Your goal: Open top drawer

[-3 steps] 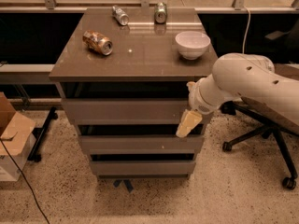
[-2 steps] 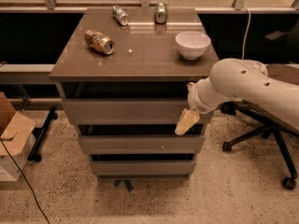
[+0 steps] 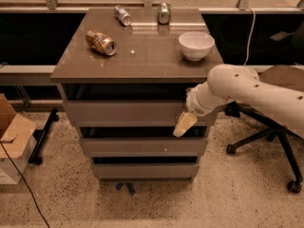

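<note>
You can see the gripper [image 3: 184, 124] down at the right end of the top drawer [image 3: 123, 112]. It points down and to the left, and its pale tip lies over the bottom edge of the drawer front. The gripper is wide open, and it does not have hold of anything. The big white arm [image 3: 247, 91] comes in from the right side.

The top drawer is the widest grey front, right under the bench [image 3: 142, 63] top, with a dark gap above it. Two smaller drawers, the middle drawer [image 3: 142, 147] and the bottom drawer [image 3: 142, 170], sit below it.

On the bench, a white bowl [image 3: 196, 45] stands near the right edge. A brown can [image 3: 100, 42] lies on its side at the left. A silver can [image 3: 123, 15] lies at the back, and a second silver can [image 3: 164, 12] is just beside it to the right.

A black chair [image 3: 266, 132] is on the floor to the right, and a cardboard box [image 3: 14, 137] is to the left.
</note>
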You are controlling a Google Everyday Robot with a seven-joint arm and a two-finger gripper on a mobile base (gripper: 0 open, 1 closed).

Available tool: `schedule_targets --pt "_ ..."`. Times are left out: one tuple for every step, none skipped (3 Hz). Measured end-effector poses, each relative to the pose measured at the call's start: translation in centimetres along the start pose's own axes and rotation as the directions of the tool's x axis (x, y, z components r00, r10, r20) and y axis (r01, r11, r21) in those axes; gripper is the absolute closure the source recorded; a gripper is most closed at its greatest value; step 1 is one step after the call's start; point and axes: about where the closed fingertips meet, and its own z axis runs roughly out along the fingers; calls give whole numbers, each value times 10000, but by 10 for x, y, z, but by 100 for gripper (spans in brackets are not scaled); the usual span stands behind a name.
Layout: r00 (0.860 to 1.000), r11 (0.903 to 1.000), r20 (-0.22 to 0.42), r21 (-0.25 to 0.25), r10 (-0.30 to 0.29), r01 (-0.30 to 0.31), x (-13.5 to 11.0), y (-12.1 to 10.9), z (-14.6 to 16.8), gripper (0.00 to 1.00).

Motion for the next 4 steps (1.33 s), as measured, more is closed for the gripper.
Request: schedule_targets --pt "9999 9991 -7 -421 100 -100 2 1 24 0" --pt "9997 9956 -222 -931 43 -64 7 10 40 27" --pt "9997 9956 -227 -936 44 -65 7 10 40 50" --pt "9997 9956 -227 -936 44 -65 5 9 35 38"
